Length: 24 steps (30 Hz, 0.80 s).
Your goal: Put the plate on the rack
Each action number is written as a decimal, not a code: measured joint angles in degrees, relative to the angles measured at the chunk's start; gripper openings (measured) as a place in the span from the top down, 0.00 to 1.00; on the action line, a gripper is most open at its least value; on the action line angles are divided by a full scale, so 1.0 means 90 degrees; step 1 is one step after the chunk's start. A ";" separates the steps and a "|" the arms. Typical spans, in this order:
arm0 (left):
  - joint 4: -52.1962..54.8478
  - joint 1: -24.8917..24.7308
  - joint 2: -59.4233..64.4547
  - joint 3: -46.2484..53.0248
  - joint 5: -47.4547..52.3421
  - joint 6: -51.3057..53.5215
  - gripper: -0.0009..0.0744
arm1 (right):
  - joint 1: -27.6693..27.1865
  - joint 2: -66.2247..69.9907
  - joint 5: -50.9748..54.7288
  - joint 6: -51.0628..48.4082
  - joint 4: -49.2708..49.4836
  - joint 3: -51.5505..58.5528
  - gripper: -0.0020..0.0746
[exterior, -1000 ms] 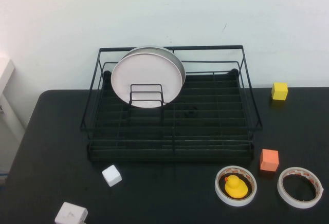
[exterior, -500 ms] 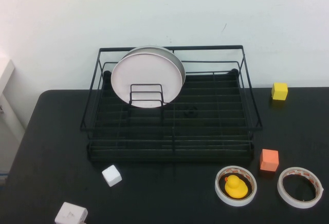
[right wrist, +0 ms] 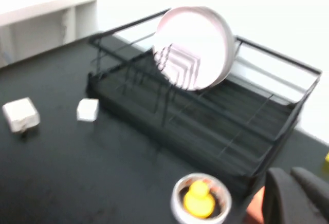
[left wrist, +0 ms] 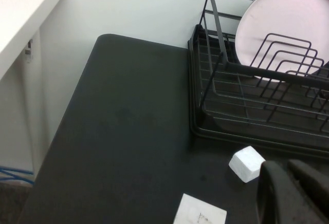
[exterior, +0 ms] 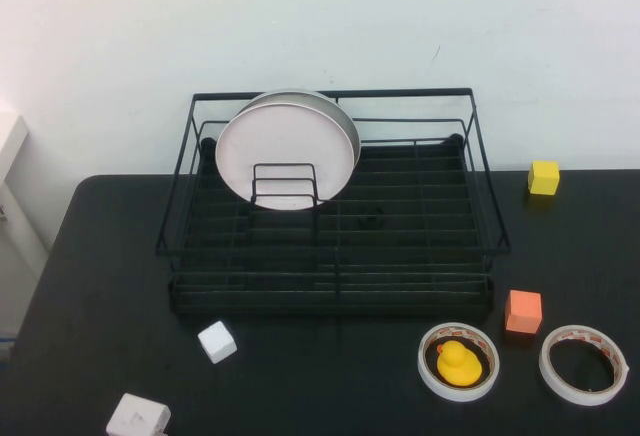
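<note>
Visible only as dark finger ends in the wrist views. Left gripper (left wrist: 286, 183): two matte black fingers (left wrist: 272, 196) with rounded tips, smooth, with a thin dark gap between them, cropped at about 5 o'clock of the frame. Right gripper (right wrist: 291, 183): two similar black fingers (right wrist: 280, 196), rounded and plain, slightly blurred, also at about 5 o'clock. Nothing of either arm visible from the high camera.

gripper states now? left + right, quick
Left gripper: pulled back near the table's front-left, holding nothing; closed.
Right gripper: pulled back at the front-right, holding nothing; closed too.
</note>
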 joint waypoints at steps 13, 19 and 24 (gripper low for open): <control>0.0000 0.0000 0.0000 0.0000 0.0011 0.0000 0.99 | 0.0000 -0.0057 -0.2994 0.1988 -0.3320 0.0736 0.98; 0.0000 0.0000 0.0000 0.0000 0.0011 0.0000 0.99 | 0.0000 -0.0083 -0.3297 0.3867 -0.4626 0.1834 0.98; 0.0000 0.0000 0.0000 0.0000 0.0011 0.0000 0.99 | 0.0000 -0.0243 -0.3192 0.4631 -0.4791 0.2408 0.98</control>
